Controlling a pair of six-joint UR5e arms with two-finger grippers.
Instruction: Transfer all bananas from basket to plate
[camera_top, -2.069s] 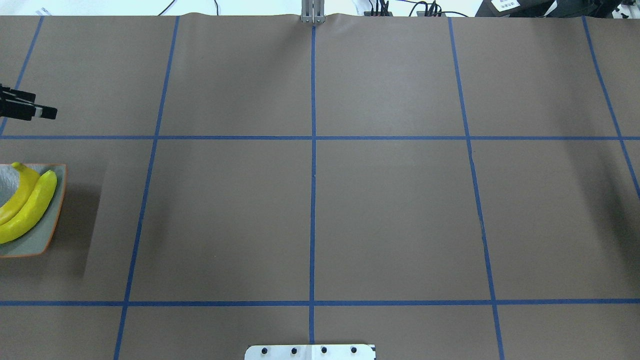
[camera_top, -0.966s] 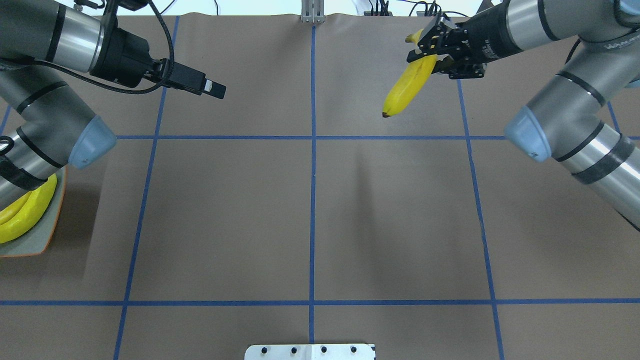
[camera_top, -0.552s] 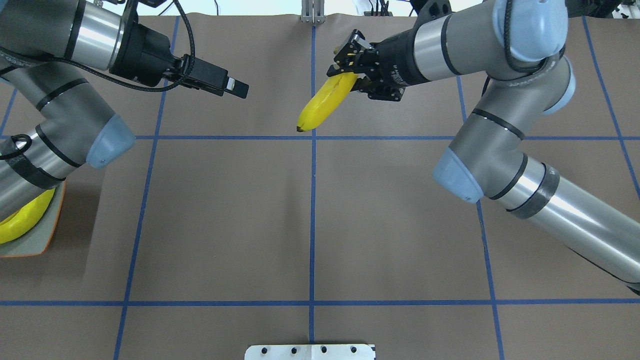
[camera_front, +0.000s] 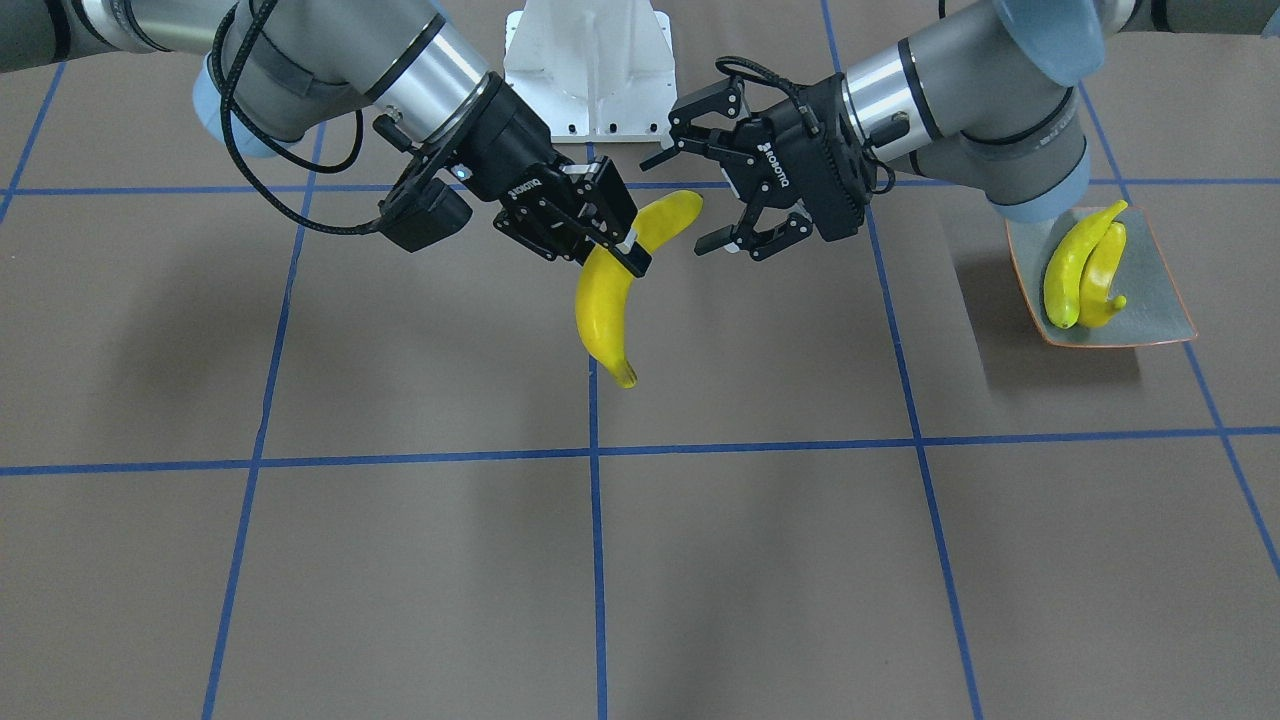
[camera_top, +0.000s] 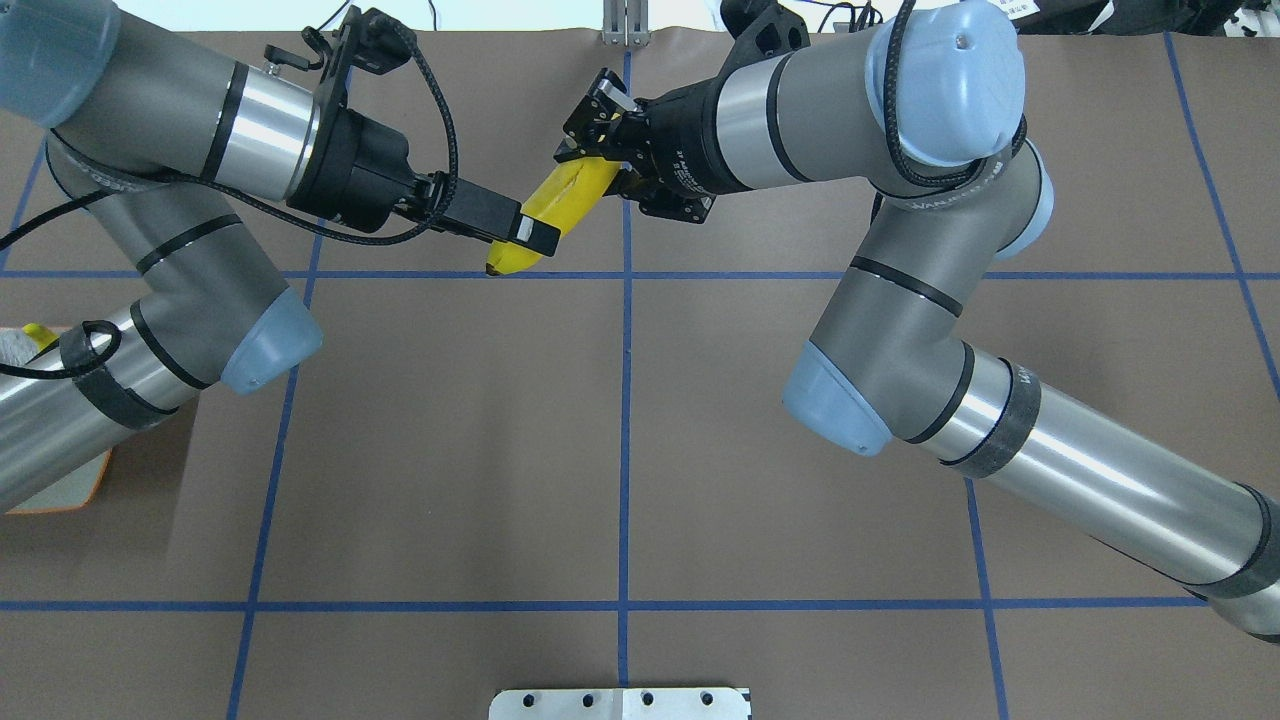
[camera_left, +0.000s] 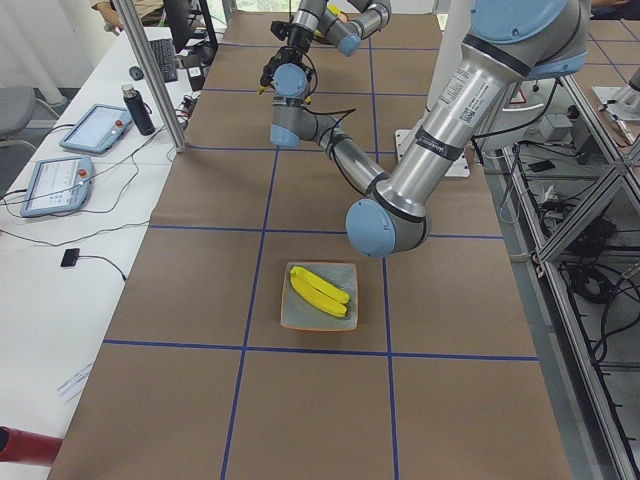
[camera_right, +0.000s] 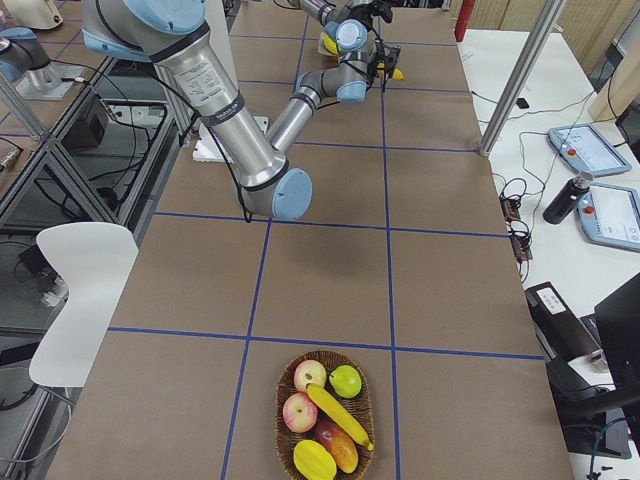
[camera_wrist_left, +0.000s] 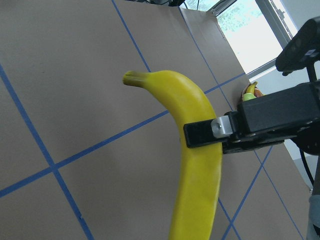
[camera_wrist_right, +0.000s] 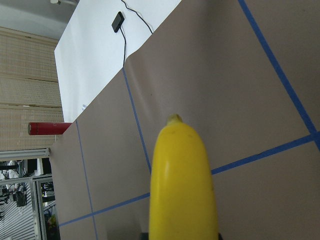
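Above the brown paper-covered worktop (camera_front: 400, 560), the right end effector (camera_front: 612, 243) is clamped across a glossy, bright yellow curved banana (camera_front: 600, 310), whose longer part hangs toward 6 o'clock in the front-facing view. The left end effector (camera_front: 690, 192) sits at 1 o'clock of that grip, jaws spread wide either side of the banana's short upper end, apparently not touching it. The square grey-green plate with an orange rim (camera_front: 1155, 300) lies at 3 o'clock, well apart, carrying two more yellow bananas (camera_front: 1080, 265); a fourth banana (camera_right: 338, 415) lies in the brown woven basket (camera_right: 281, 425). This looks like a hand-over, and timing is the danger: if the right lets go before the left closes, the banana drops. A hold on the smooth short end alone could let the heavy part swing or slip out.
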